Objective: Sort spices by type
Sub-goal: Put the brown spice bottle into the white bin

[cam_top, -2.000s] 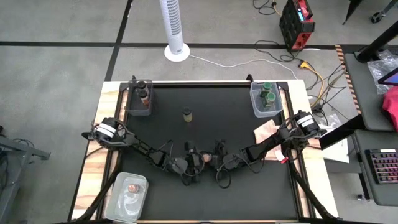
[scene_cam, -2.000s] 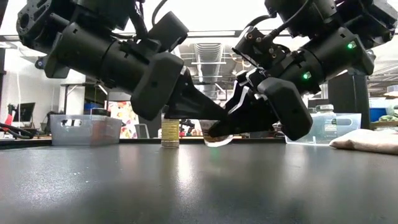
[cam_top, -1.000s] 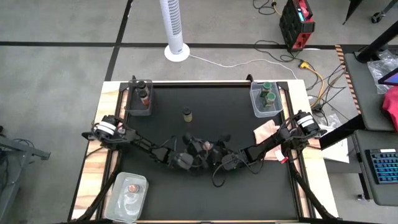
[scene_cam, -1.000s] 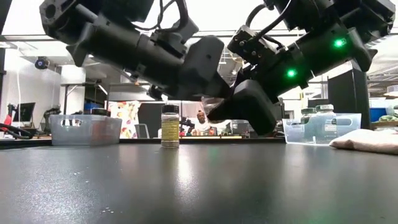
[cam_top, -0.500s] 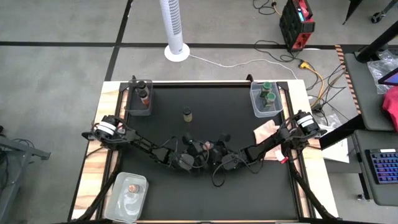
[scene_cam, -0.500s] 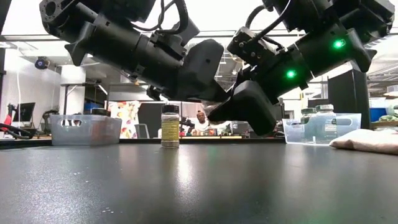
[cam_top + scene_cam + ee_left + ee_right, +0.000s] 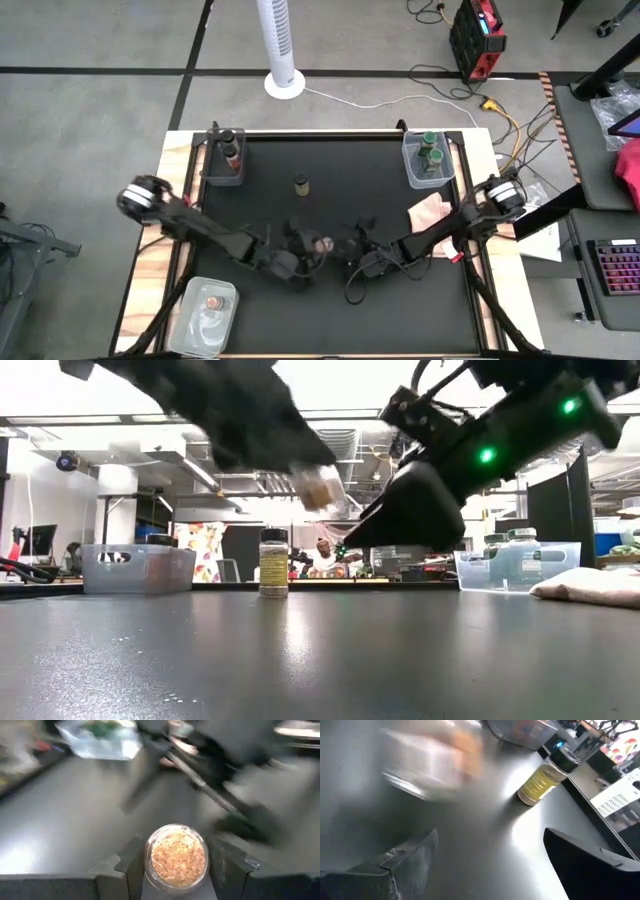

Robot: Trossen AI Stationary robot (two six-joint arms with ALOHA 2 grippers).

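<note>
My left gripper is shut on a small jar with a pinkish-brown top, held up off the black table; the jar shows blurred in the low view. My right gripper is open and empty just to the jar's right, also above the table. A dark-lidded jar of yellowish spice stands on its base farther back and shows in the right wrist view. My left gripper pinches the jar's round side wall between its two fingers, one on each side. The jar's pinkish-brown top faces the wrist camera. The jar is lifted clear of the table.
A clear tub at the far left holds dark-lidded jars. A tub at the far right holds green-lidded jars. A tub at the near left holds a pinkish-topped jar. A pinkish cloth lies near the right edge.
My left gripper has risen with the pinkish-topped jar and drawn a little toward the table's left, away from my right gripper, which was close against the jar. The jar now hangs higher above the table.
</note>
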